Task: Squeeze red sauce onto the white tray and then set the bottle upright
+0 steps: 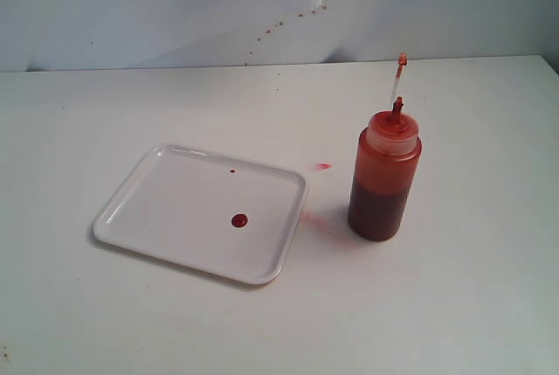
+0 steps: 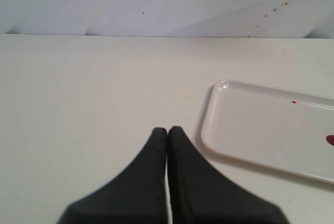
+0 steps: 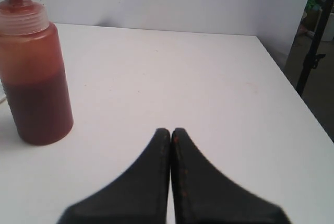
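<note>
The white tray lies flat on the table, left of centre, with a round blob of red sauce near its middle and a tiny droplet farther back. The bottle stands upright to the right of the tray, its tethered tip cap sticking up. Neither arm shows in the exterior view. My left gripper is shut and empty, hanging over bare table beside the tray. My right gripper is shut and empty too, well apart from the bottle.
A faint pink speck and smear mark the table between tray and bottle. Red spatter dots speckle the back wall. The table's right edge drops off near the right gripper, with a dark stand beyond.
</note>
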